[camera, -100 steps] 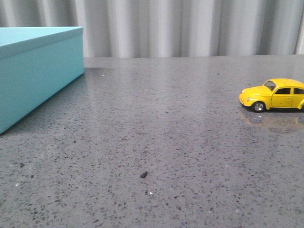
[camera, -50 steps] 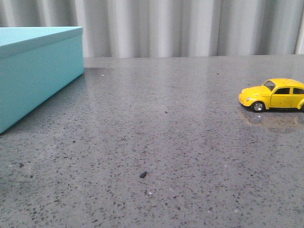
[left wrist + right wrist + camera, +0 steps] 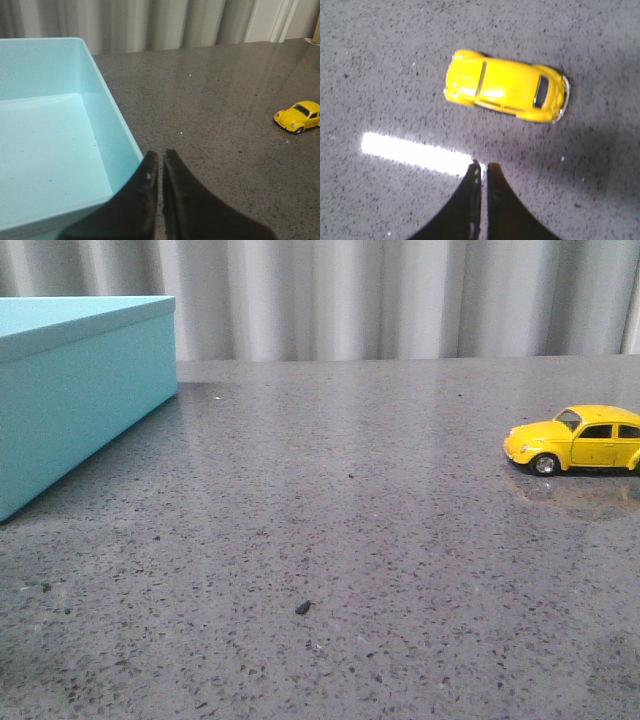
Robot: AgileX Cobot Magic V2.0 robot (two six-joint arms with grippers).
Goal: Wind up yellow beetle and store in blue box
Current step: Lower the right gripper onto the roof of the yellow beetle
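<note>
Both grippers, left (image 3: 160, 160) and right (image 3: 481, 170), are pinched together, holding nothing; the shiny car (image 3: 506, 85) looks slippery, so grab its sides.

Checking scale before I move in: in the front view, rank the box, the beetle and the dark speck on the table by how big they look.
1. Box: largest by far, though cut off at the frame's left edge.
2. Beetle: much smaller, partly cut off at the right edge.
3. Speck: tiny, even though it lies nearest the camera.
</note>
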